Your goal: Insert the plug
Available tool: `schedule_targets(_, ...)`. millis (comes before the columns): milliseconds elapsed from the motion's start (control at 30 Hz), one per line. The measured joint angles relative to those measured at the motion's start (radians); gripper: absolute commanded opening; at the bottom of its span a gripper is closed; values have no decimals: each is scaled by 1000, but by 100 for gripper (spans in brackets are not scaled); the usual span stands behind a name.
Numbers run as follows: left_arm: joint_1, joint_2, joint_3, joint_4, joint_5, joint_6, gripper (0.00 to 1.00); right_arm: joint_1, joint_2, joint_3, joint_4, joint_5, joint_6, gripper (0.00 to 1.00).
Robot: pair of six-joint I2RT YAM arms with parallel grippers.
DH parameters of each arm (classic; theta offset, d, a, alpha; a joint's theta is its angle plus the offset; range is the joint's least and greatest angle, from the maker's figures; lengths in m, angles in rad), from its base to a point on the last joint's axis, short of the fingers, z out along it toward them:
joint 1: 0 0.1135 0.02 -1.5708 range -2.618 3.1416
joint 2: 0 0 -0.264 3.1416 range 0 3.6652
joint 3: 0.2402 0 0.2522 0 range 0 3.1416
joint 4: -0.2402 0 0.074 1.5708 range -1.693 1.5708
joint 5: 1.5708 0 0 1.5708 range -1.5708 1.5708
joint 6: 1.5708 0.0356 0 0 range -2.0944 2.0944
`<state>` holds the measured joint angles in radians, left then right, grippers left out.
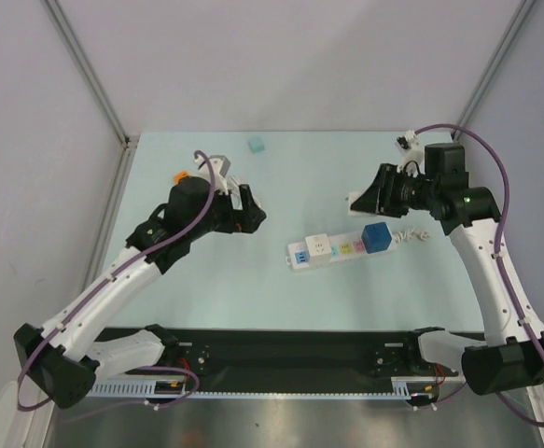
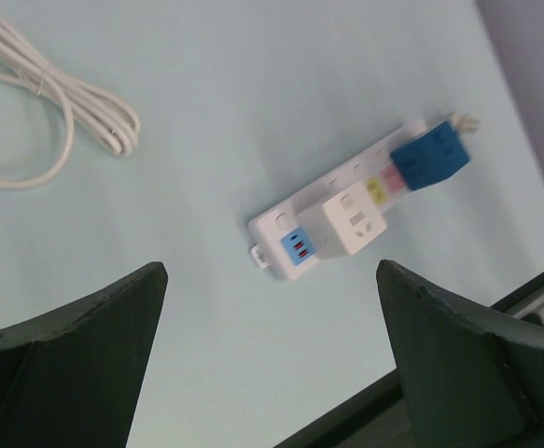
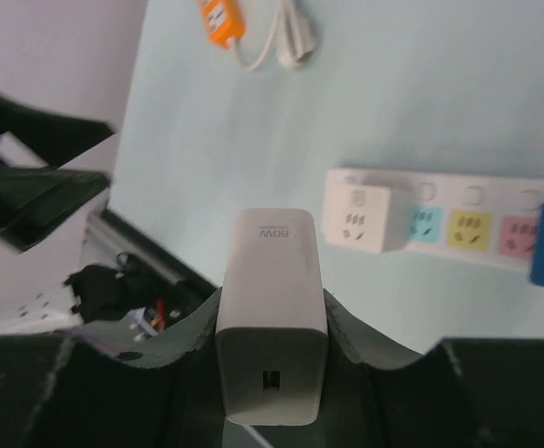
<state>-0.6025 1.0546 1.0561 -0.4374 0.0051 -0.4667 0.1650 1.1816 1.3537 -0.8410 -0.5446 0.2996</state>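
Note:
A white power strip (image 1: 341, 249) lies on the pale green table with a white cube adapter (image 1: 316, 247) and a blue plug (image 1: 376, 236) seated in it. My right gripper (image 1: 369, 198) is shut on a white 80W charger plug (image 3: 272, 299), held in the air above and behind the strip (image 3: 458, 219), apart from it. In the right wrist view the cube adapter (image 3: 365, 217) shows just past the charger. My left gripper (image 1: 248, 213) is open and empty, left of the strip. In the left wrist view the strip (image 2: 295, 238) lies beyond my fingers (image 2: 113, 327).
An orange plug (image 1: 182, 175) with a coiled white cable (image 2: 57, 103) lies at the back left behind my left arm. A small teal cube (image 1: 256, 145) sits at the far edge. A black rail (image 1: 281, 355) runs along the near edge.

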Motion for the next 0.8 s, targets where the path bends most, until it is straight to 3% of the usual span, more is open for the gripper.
schedule_targets(167, 1, 101, 0, -72, 9, 97, 100, -3, 6, 0, -43, -188, 14, 0)
schedule_targets(300, 2, 102, 0, -108, 18, 144, 100, -5, 6, -1, -74, -236, 0, 0)
schedule_targets(500, 2, 94, 47, -166, -39, 235, 100, 36, 50, 13, -181, 5, -69, 0)
schedule_targets(800, 3, 92, 3, -188, -124, 288, 100, 164, 325, 35, -261, 364, -115, 0)
